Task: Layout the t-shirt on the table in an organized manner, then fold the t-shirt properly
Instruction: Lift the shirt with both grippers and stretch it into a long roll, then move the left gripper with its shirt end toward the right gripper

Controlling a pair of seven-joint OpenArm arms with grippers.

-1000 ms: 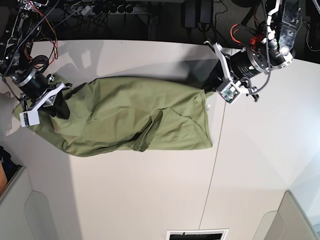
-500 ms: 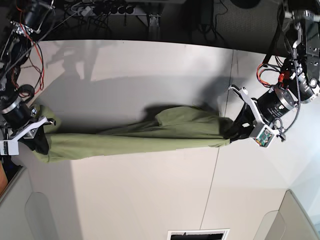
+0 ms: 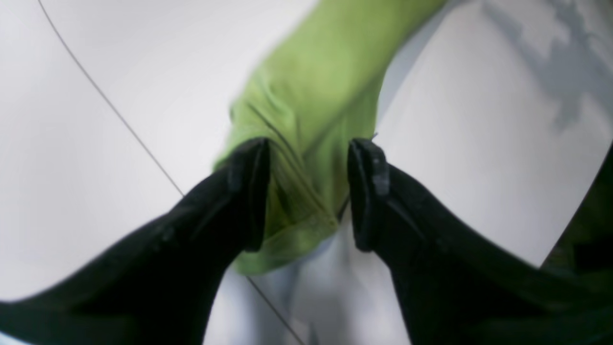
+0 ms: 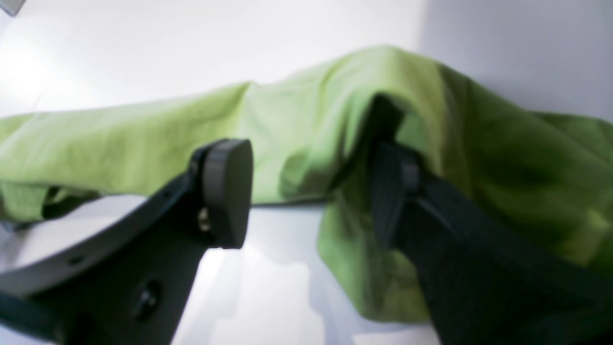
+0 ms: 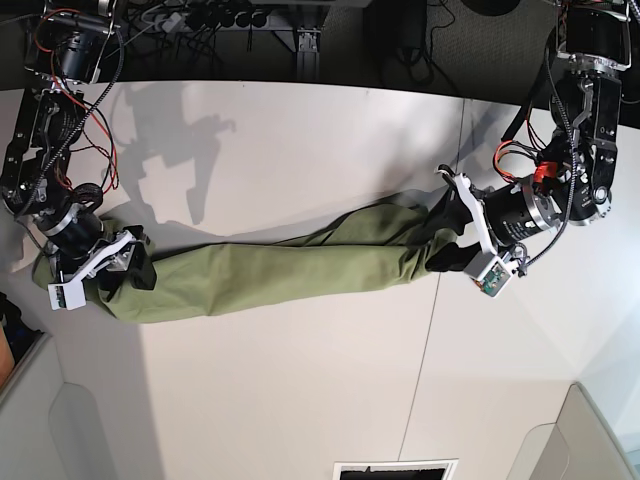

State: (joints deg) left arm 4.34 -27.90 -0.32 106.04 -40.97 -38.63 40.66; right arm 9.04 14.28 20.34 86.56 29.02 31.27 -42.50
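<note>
Left gripper (image 3: 306, 191) astride unmarked t-shirt (image 5: 270, 270)

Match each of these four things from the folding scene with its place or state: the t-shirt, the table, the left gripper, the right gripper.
Things:
1. t-shirt
2. table
3. left gripper
4. right gripper

Places or states:
A. white, with thin dark seams
B. open, at the cloth's end on the base view's left
C. olive green, lying as a long narrow band
D. open, at the cloth's end on the base view's right

Pairs: 1-C, 2-A, 3-D, 4-B
</note>
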